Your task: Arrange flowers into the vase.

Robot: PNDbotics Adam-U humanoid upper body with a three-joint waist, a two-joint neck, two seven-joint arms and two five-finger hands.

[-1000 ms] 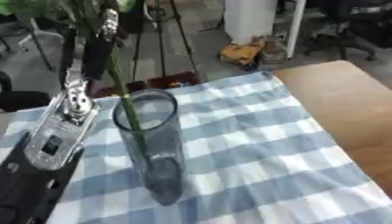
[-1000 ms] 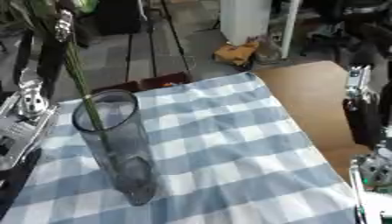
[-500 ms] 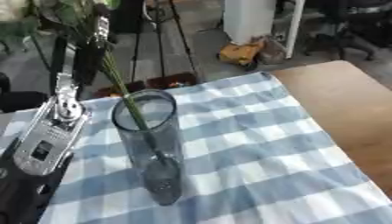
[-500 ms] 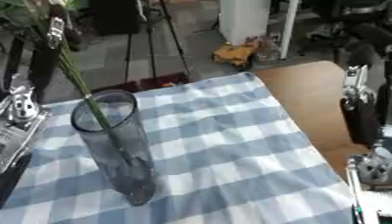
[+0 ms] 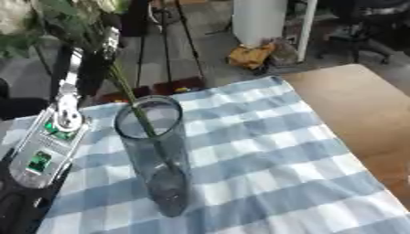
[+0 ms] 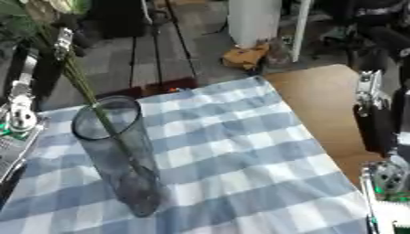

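Since the flower stem (image 5: 136,107) is thin and bendy, left hand (image 5: 96,43) (fingers apparently curled round it) should hold high; glass vase (image 5: 158,155) looks tippy

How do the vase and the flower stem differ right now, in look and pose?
The vase is wide, clear, grey-tinted glass; the stem is thin, green and opaque. The vase stands on the checked cloth, while the stem slants, its lower end inside the vase and its top up by the left hand. Both are long and narrow.
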